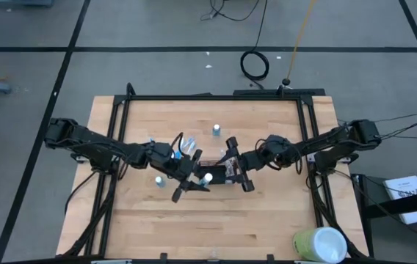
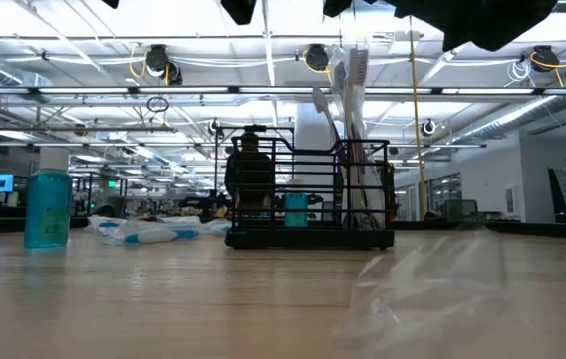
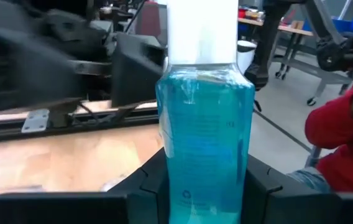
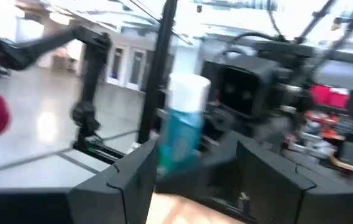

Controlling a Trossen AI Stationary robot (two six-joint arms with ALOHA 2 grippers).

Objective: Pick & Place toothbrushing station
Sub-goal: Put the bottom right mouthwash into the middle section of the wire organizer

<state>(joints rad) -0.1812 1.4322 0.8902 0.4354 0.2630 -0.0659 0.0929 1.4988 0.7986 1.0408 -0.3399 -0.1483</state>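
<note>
**Visitor:** Wooden table [image 1: 216, 220] in the middle of a workshop floor, is that right? What sits on it?

**Onlooker:** Yes, a pale wood top inside a black metal frame [image 1: 120, 103]. Near the centre stands the toothbrushing station [image 2: 308, 204], a small, low black wire box. From table height I can see toothbrushes [image 2: 348, 100] standing upright in it, and something small and teal low inside it.

**Visitor:** And the arms?

**Onlooker:** Both reach in from the sides and meet over the middle. The left gripper [image 1: 183, 187] is up off the table, pinching a bottle of blue liquid [image 3: 204, 137] with a white cap between its fingers [image 3: 142, 186]. The bottle stands upright in the grip.

**Visitor:** The right one?

**Onlooker:** The right gripper [image 1: 239, 165] hangs just beside the station, facing the left one. Its fingers [image 4: 120, 180] are spread apart with nothing between them, and the blue bottle shows in the gap, farther off, in the other arm's hold.

**Visitor:** Anything else on the table?

**Onlooker:** A second blue bottle [image 2: 48, 204] stands upright well to one side of the station. Beside the station lie some clear packets with blue ends [image 2: 143, 231], flat on the wood. A crumpled clear wrapper [image 2: 423, 289] lies close to the low camera. At the table's near right corner is a pale green roll [image 1: 318, 244].

**Visitor:** Anyone around?

**Onlooker:** A person in a red sleeve [image 3: 341, 137] is beyond the table's edge.
</note>
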